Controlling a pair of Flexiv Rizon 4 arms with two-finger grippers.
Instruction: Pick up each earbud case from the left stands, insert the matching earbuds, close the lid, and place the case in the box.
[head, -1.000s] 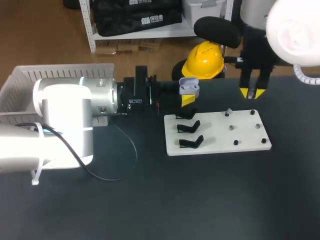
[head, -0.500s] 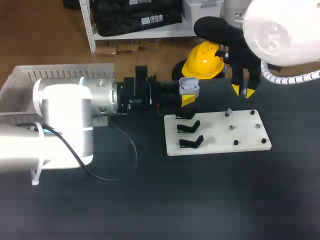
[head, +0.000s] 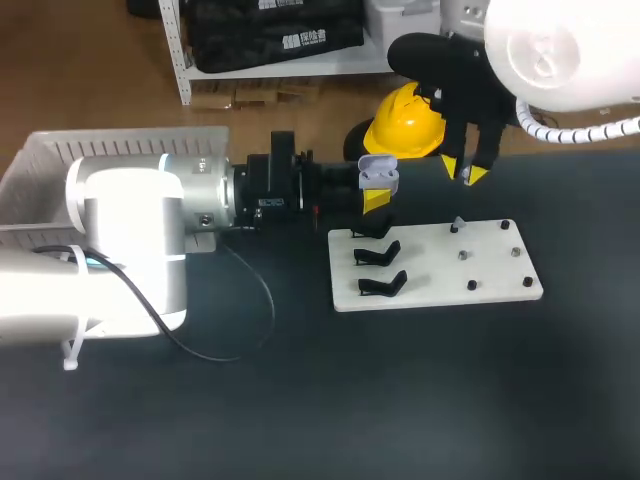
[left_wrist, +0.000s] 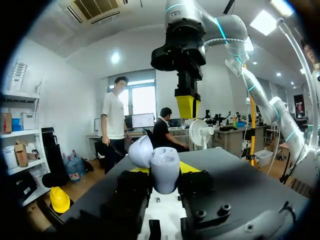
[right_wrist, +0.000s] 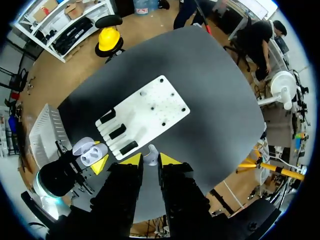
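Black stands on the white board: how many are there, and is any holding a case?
3, in a column along the white board's left edge: far, middle, near. None holds a case; the one earbud case in view is in the left gripper.

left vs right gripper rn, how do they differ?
Left gripper is shut on the open case; right gripper is shut on a small white earbud.
Left gripper lies level, with its fingers running along the table; right gripper hangs high, with its fingers pointing straight down.
Shared: both have yellow tips, both are loaded, and both are near the white board.
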